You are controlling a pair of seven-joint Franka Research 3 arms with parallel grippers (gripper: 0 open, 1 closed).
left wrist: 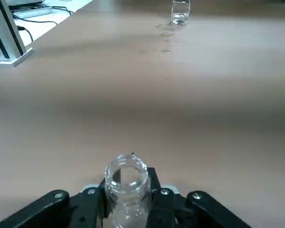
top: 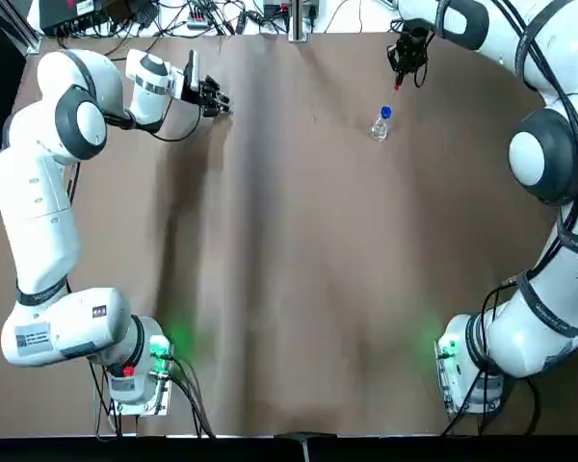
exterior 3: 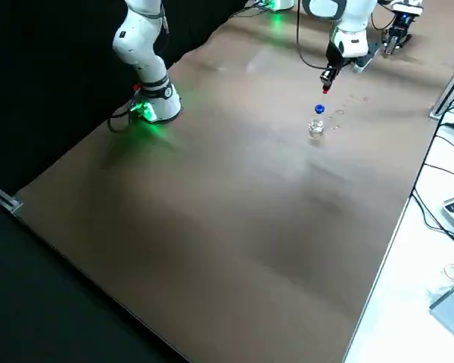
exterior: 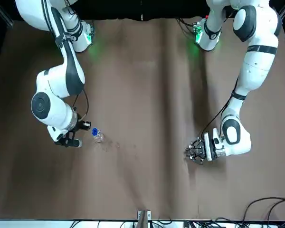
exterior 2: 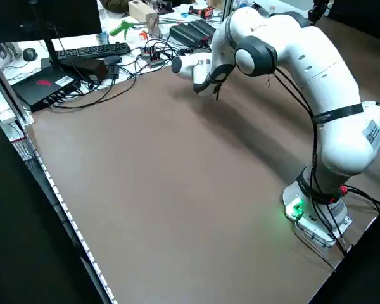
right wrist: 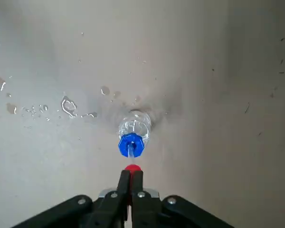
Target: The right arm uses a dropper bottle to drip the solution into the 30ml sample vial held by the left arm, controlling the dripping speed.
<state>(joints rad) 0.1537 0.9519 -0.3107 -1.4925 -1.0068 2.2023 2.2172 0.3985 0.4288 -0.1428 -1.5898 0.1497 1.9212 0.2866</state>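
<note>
Right gripper (right wrist: 131, 173) downturned on red dropper (right wrist: 133, 167) above bottle (right wrist: 135, 125), left gripper (left wrist: 130, 178) around vial (left wrist: 128, 202)

1 overhead, 1 front facing robot, 2 raised sides looking down diagonally, 2 close wrists sharing tabletop

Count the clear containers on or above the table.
2: the dropper bottle standing on the table by the right gripper, and the sample vial held up in the left gripper. The vial is partly hidden by the gripper.

Glossy clear glass vial (left wrist: 128, 192), smooth-walled
</note>
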